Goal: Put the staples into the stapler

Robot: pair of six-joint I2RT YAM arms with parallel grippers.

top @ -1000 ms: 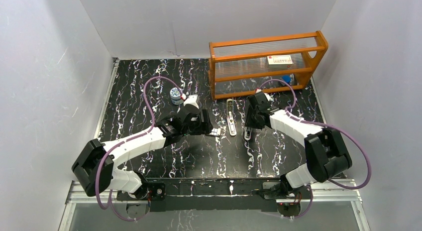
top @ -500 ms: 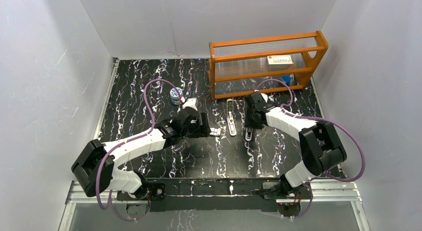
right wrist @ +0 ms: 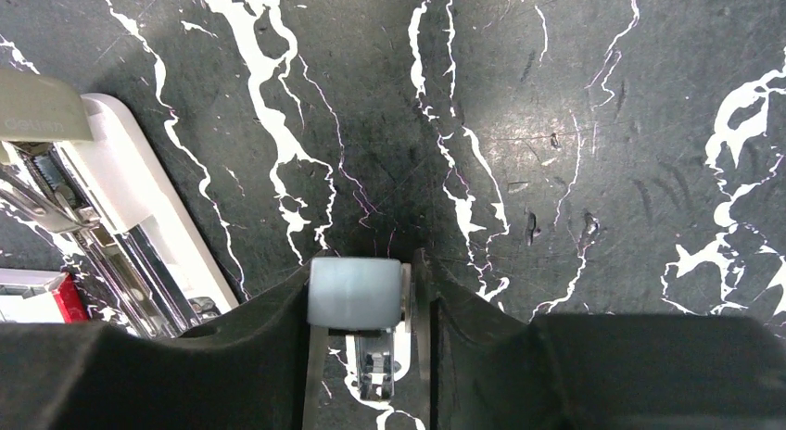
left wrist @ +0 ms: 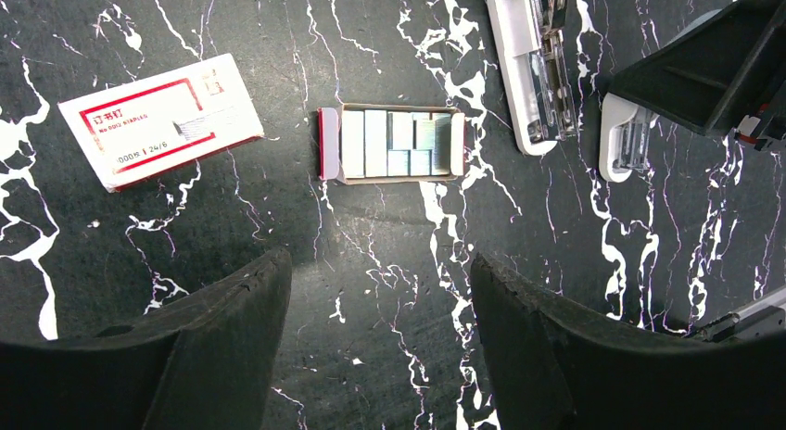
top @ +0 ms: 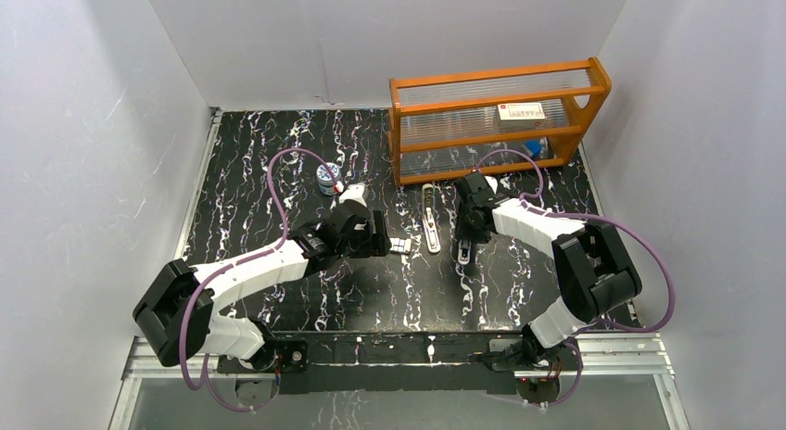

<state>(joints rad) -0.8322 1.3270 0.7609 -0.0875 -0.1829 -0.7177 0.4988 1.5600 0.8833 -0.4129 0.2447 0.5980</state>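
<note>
The staples [left wrist: 399,143] are silver strips lying in an open red-edged cardboard tray, also seen from above [top: 402,246]. The stapler [top: 431,222] lies opened on the black marbled mat, metal channel up; it also shows in the left wrist view [left wrist: 531,73] and the right wrist view [right wrist: 120,208]. My left gripper [left wrist: 380,263] is open and empty, just short of the tray [top: 382,243]. My right gripper [right wrist: 363,263] is opening around a short light-blue piece [right wrist: 355,294] with a metal part under it, right of the stapler [top: 462,251].
An orange rack with ribbed clear panels [top: 496,124] stands at the back right, a small red-and-white box [top: 521,111] on its shelf. A small round tin [top: 326,178] sits behind the left arm. The empty red-and-white box sleeve [left wrist: 158,121] lies left of the tray.
The right arm's elbow has swung inward and its wrist shifted slightly towards the far left, the gripper now opening around the light-blue piece. The left gripper has barely moved.
</note>
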